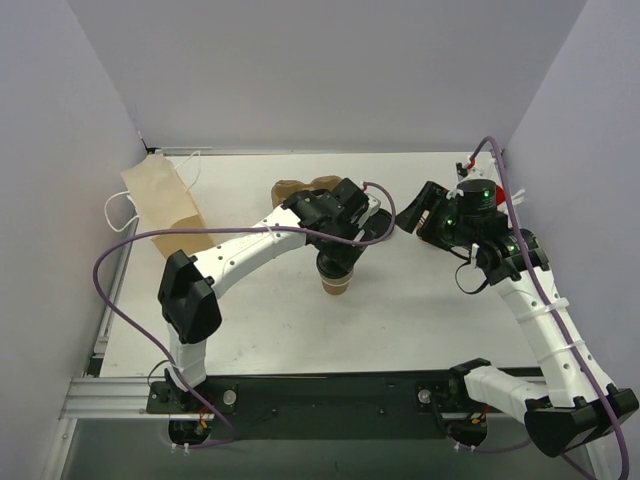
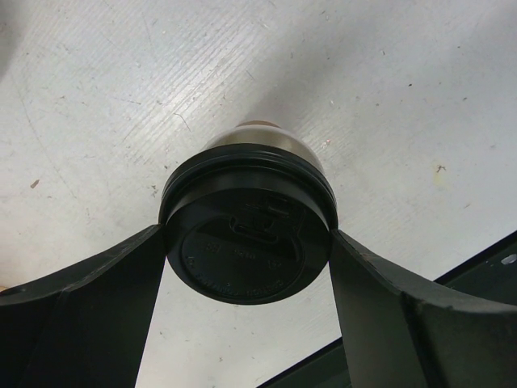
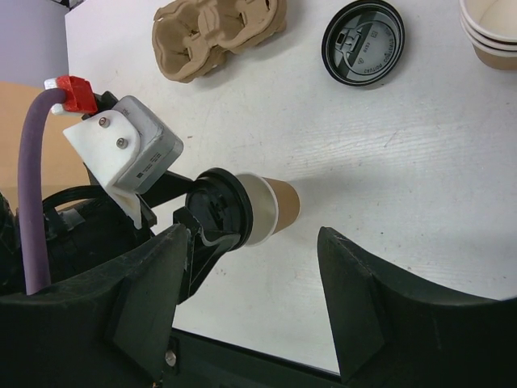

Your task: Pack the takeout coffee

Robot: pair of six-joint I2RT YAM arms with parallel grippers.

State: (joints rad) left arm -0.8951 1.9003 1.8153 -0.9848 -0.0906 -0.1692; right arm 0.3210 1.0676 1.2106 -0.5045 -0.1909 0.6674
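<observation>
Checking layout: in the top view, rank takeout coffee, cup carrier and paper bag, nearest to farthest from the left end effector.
1. takeout coffee: held in the left end effector.
2. cup carrier: just behind, mid-table.
3. paper bag: far-left edge.

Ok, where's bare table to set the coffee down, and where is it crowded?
Barest: the table between the takeout coffee and the black rail. Also bare: the strip between the cup carrier and the back wall. Crowded: around the left gripper holding it, and ahead of the right gripper, where the loose lid and stacked cups sit.
</observation>
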